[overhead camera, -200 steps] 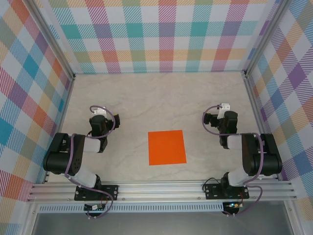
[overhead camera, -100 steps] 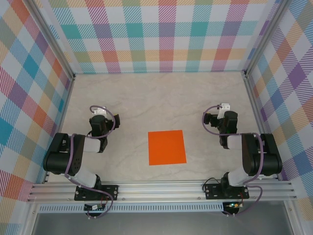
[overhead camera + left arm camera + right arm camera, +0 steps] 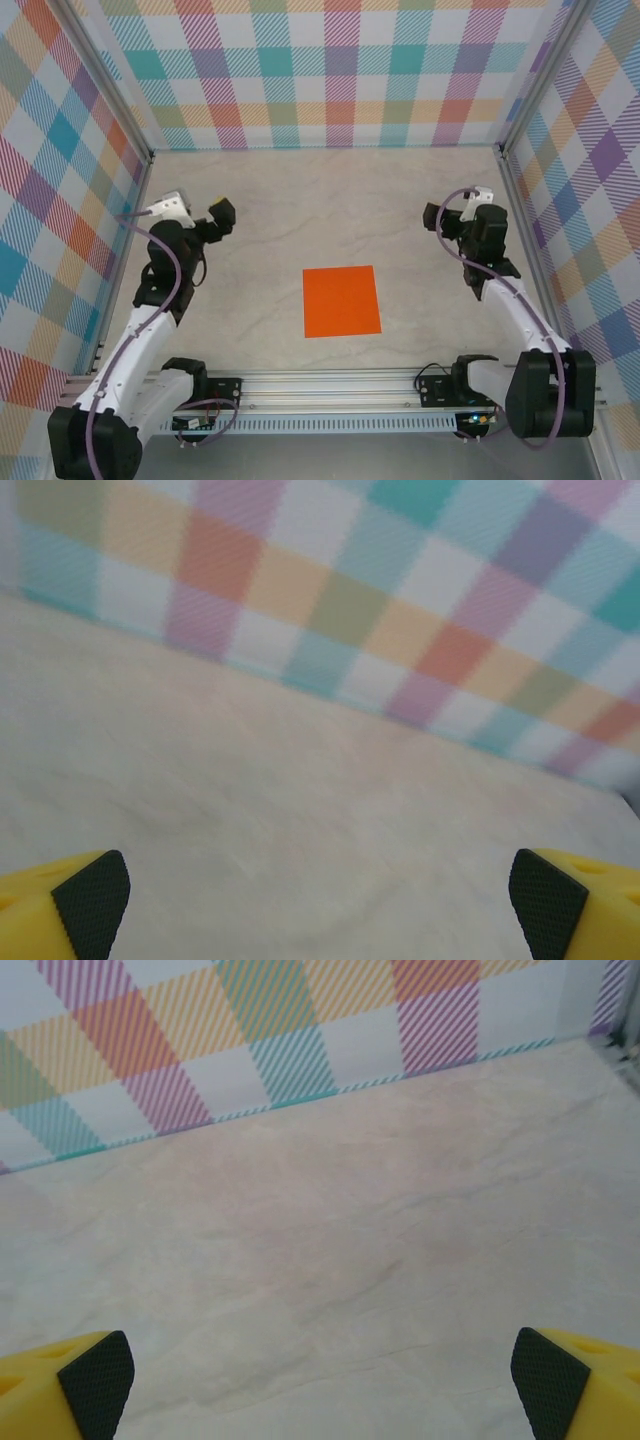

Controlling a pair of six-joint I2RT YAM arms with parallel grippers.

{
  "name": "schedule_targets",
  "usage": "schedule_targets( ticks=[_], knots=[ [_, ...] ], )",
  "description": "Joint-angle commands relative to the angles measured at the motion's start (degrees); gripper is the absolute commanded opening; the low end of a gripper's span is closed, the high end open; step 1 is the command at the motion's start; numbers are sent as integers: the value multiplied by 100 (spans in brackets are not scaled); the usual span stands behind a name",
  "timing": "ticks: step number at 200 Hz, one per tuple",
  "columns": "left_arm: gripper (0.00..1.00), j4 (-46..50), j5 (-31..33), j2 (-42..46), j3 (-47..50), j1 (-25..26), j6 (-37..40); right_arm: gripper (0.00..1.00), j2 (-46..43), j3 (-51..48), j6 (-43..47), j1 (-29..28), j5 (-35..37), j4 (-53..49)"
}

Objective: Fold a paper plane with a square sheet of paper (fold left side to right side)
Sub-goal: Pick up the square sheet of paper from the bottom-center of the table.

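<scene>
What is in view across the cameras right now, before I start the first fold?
square sheet of paper: one, bright orange, flat and unfolded mid-table, between the arms, touched by neither.
table: one, pale marbled beige, under everything.
walls: three, pastel plaid, left, far and right sides.
rail: one, silver metal, near edge, carrying both arm bases.
left arm: one, black and white, left of the paper.
right arm: one, black and white, right of the paper.
left gripper: one, yellow with black pads, open, facing bare table.
right gripper: one, same colours, open, facing bare table.

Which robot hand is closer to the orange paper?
The right hand, slightly. It hangs off the far right corner of the orange paper; the left hand hangs farther off, beyond the far left corner.
</scene>
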State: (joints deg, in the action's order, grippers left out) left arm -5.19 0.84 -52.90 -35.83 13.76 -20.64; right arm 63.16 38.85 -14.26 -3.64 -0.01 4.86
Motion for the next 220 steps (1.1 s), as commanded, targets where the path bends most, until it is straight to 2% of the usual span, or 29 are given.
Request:
schedule_targets(
  ticks=[1,16,31,63,120,176,220],
  knots=[
    [100,1246,-902,-675,-147,1053,-887,100,75,185,-928,-580,-446,-1795],
    [100,1479,-1067,-1331,-382,1895,-1157,100,323,289,-1142,-1279,-315,-2106],
    [100,1498,-1192,-1992,-572,2490,-1576,100,765,466,-1222,-1928,-237,-2331],
    [100,1290,-1096,-2819,-800,3278,-2032,100,1814,1098,-1293,-2839,199,-2968],
    [100,498,-1646,-3475,-509,3357,-2632,100,3029,1830,-1308,-3225,505,-3344],
    [100,830,-1336,-3550,-509,3359,-2574,100,3813,2211,-1485,-3435,493,-3521],
    [100,686,-1429,-3819,-434,3357,-2663,100,4147,2302,-1619,-3683,276,-3700]
  ],
)
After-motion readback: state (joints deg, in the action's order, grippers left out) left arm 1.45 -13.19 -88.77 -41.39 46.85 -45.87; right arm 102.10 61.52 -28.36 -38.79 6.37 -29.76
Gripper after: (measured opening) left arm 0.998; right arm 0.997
